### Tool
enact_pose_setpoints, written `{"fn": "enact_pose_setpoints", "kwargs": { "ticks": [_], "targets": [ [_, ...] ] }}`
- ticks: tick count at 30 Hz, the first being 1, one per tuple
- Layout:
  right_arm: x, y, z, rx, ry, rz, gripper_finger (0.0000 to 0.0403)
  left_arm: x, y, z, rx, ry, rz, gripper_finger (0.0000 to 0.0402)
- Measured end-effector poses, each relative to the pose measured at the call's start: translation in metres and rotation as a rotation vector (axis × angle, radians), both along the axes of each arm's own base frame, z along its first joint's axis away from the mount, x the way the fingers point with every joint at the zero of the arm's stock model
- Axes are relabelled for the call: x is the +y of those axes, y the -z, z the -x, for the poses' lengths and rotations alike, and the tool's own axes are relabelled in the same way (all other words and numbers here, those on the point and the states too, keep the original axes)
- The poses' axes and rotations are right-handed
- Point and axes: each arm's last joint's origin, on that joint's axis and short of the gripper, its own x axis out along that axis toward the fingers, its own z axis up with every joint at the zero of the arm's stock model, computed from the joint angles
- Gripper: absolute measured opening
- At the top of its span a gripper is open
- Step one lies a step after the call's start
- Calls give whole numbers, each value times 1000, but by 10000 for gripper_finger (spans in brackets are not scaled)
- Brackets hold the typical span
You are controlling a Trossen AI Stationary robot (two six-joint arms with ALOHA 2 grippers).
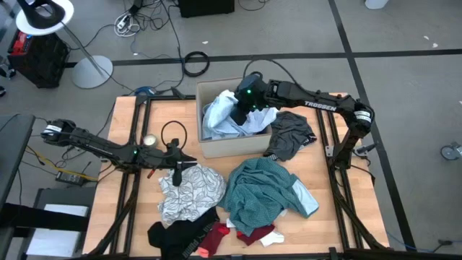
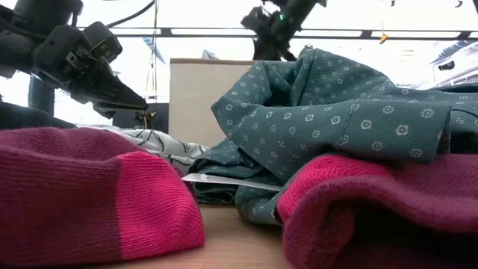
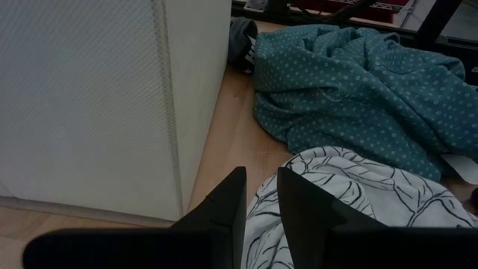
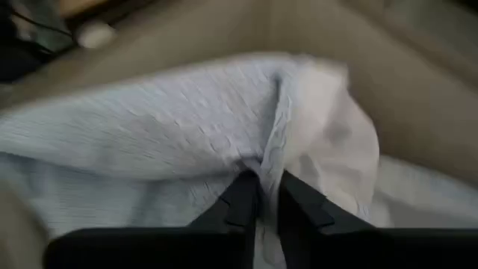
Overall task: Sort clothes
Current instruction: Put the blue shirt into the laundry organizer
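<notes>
Right gripper (image 4: 269, 196) above box (image 1: 216, 144), jaws pinching pale blue shirt (image 4: 172, 127). Left gripper (image 3: 260, 200) above white patterned garment (image 3: 351, 202) on tabletop (image 1: 339, 217), jaws slightly apart, holding nothing.

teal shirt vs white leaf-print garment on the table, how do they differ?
The teal shirt is dark green-blue with small pale dots; the leaf-print garment is white with black line drawings. The teal shirt makes the larger heap, toward the right arm's side; the leaf-print garment lies under the left claw. The teal shirt lies apart from both claws. Both are crumpled on the table outside the box.
</notes>
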Motion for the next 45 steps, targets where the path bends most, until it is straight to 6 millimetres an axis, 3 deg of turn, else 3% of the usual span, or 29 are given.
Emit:
{"fn": "enact_pose_setpoints", "kwargs": {
  "ticks": [8, 14, 19, 22, 34, 41, 45],
  "targets": [
    [-16, 52, -4, -135, 26, -91, 149, 0, 0, 0, -2, 0, 0, 83],
    [-13, 67, -5, -124, -52, -21, 207, 0, 0, 0, -1, 0, 0, 83],
    [-12, 72, -2, -81, -92, 5, 217, 0, 0, 0, 1, 0, 0, 83],
    [-11, 64, -1, -107, -98, 24, 212, 0, 0, 0, 3, 1, 0, 83],
    [4, -25, 18, -356, -95, 83, 203, 0, 1, 0, 6, 8, 2, 83],
    [19, -42, 33, -226, -127, 74, 168, 0, 0, 0, 4, 8, 3, 83],
    [21, -56, 25, -187, -159, 115, 141, 0, 0, 0, -2, 7, 4, 83]
  ]
}}
